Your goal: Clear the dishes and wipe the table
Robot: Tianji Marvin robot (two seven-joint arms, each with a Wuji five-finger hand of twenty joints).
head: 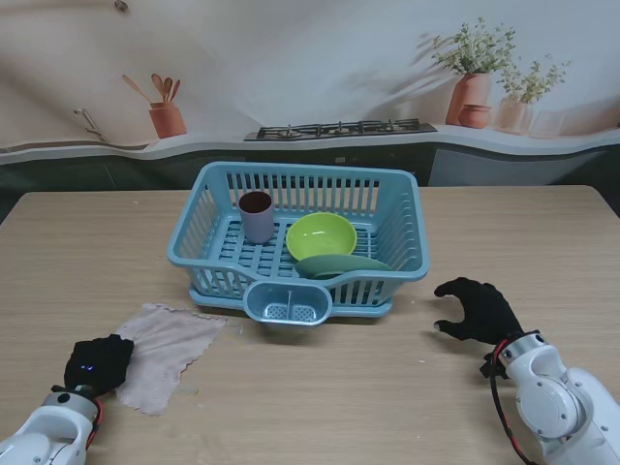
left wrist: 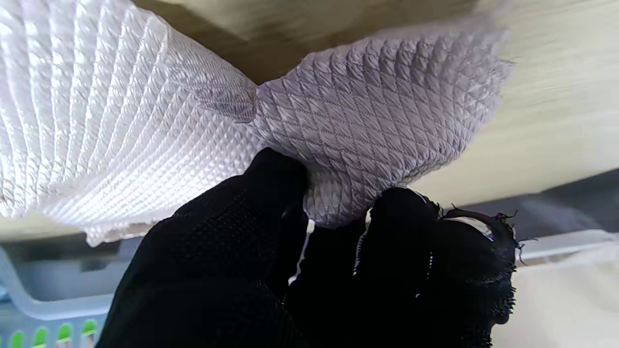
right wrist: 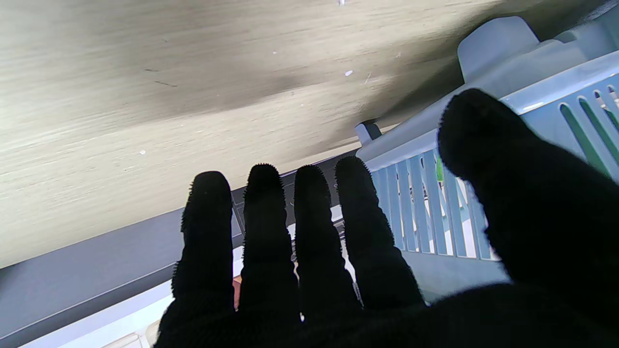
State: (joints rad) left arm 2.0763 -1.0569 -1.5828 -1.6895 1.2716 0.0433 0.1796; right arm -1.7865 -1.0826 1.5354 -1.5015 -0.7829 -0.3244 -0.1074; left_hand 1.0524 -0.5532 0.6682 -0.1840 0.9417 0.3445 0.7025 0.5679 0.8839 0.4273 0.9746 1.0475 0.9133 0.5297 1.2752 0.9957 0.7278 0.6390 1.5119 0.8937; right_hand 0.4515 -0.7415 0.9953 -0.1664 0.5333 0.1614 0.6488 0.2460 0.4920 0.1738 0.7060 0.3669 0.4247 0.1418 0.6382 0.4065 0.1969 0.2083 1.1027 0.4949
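The table is a pale wood-grain surface, and the right wrist view shows small light specks on it. At its centre stands the blue dish rack, with a cutlery pocket on the side nearer to me. The dishes are already inside it: a green bowl, a dark green plate leaning at the near wall, and a cup upright in the left part. Clearing therefore appears complete; wiping is judged the step in hand.

The cloth lies on the table to the left of the rack and nearer to me, partly flat, with its near corner gathered. The left robot hand is closed on that corner; its wrist view shows gloved fingers pinching a fold of the quilted fabric.

The right robot hand holds nothing, with its fingers spread, over the table just right of the rack.

Recommendation: keep the fold firmly pinched, press the cloth flat, and sweep in overlapping passes without nudging the rack.
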